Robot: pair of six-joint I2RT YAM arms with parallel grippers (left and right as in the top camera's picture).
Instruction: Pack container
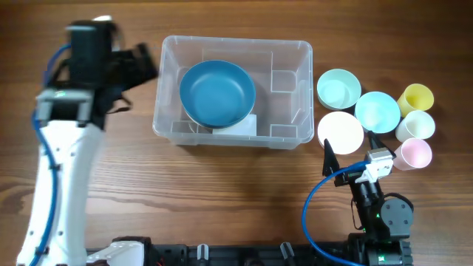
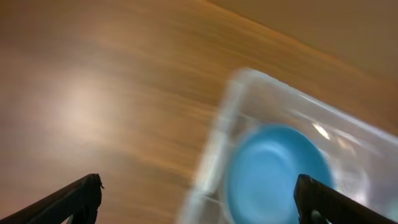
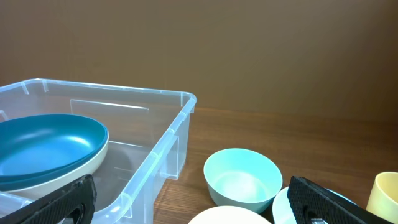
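The clear container [image 1: 235, 42] stands at the table's middle back. A wide blue bowl [image 1: 217, 92] lies inside it toward the left, stacked on a cream one [image 3: 93, 158]. My left gripper [image 1: 140, 63] hovers open just off the container's left wall, holding nothing. The left wrist view is blurred and shows the container's corner [image 2: 217, 140] and the blue bowl [image 2: 277, 168] between the left gripper's [image 2: 199, 200] spread fingers. My right gripper [image 1: 350, 149] stands open and empty near the front right, facing the bowls.
Right of the container stand a mint bowl [image 1: 338, 89], a cyan bowl [image 1: 377, 111] and a cream bowl [image 1: 340, 131]. Beyond them are a yellow cup [image 1: 415, 97], a white cup [image 1: 415, 127] and a pink cup [image 1: 412, 154]. The cream bowl lies just ahead of the right gripper [image 3: 193, 199].
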